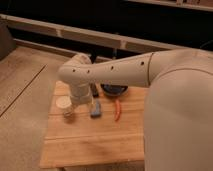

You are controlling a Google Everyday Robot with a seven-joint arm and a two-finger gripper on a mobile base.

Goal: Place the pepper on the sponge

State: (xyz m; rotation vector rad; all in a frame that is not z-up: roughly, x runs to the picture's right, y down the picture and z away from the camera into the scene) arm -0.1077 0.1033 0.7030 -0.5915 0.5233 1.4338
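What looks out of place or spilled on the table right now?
Nothing stands out. The pepper lies on the table beside the sponge, apart from it; no spill shows. The gripper hangs on the sponge's other side.

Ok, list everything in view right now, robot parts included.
table: 1, light wood, centre of view
sponge: 1, blue, mid-table
pepper: 1, red-orange, on the table beside the sponge, apart from it
bowl: 1, dark, far edge of the table, behind the pepper
block: 1, black, next to the bowl, partly hidden by the arm
arm: 1, white, reaching across the table
gripper: 1, pale, well above the table, on the sponge's other side from the pepper
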